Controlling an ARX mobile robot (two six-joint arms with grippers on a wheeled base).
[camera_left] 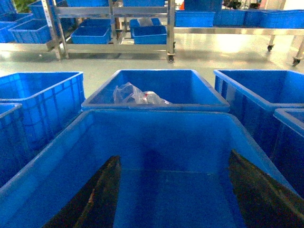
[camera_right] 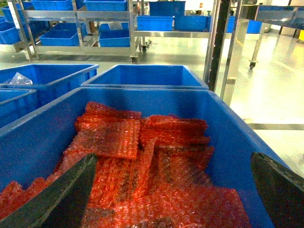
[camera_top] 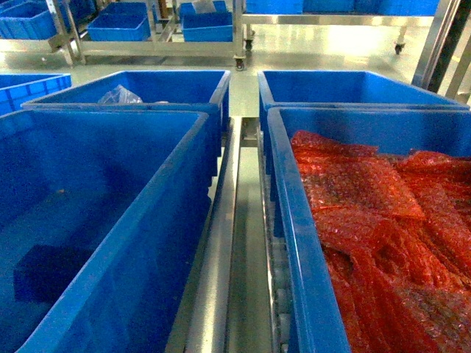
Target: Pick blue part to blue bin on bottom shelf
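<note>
The right claw (camera_right: pixel 173 199) hangs with its 2 dark fingers (camera_right: pixel 61 199) spread wide over a blue tote (camera_right: pixel 228 137) heaped with red bubble-wrap packets (camera_right: pixel 142 161). Beyond it stand 2 more blue totes (camera_right: pixel 147 76), then steel racks (camera_right: pixel 80 28) holding blue bins.

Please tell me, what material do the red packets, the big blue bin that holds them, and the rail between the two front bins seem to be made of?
Red packets: apparently bubble wrap, a thin translucent plastic film; the dotted bubble texture and the glints show it.
Blue bin: probably moulded hard plastic, smooth and slightly glossy, with a thick rounded rim.
Rail: looks like bare metal, maybe stainless steel, grey with a dull shine.
</note>
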